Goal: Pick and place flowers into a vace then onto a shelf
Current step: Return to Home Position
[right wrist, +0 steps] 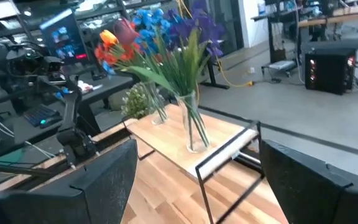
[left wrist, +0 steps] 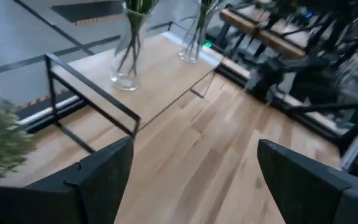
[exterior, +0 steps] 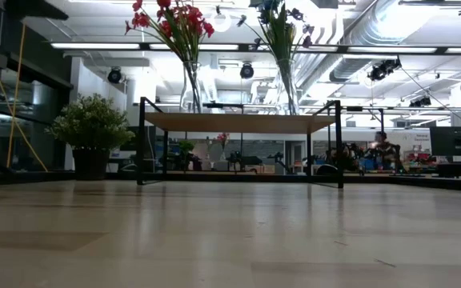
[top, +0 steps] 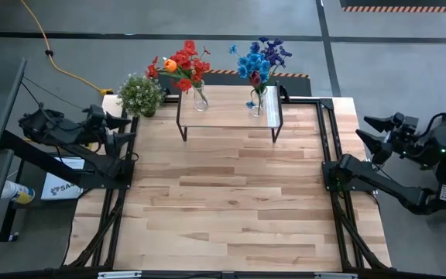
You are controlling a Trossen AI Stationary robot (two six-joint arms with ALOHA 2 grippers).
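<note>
On the shelf [top: 229, 108], the left vase [top: 200, 98] held red and orange flowers [top: 183, 63], the right vase [top: 257, 105] blue and purple flowers [top: 262, 58]. A plant [top: 140, 94] sat just left of the shelf. My left hand [top: 130, 130] hung well left of the shelf, spread apart, empty. My right hand [top: 364, 128] hung well right of it, spread apart, empty too.

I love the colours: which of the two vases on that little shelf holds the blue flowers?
The vase at the shelf's end farthest from the potted plant: blue and purple blooms. The other vase holds red and orange.
</note>
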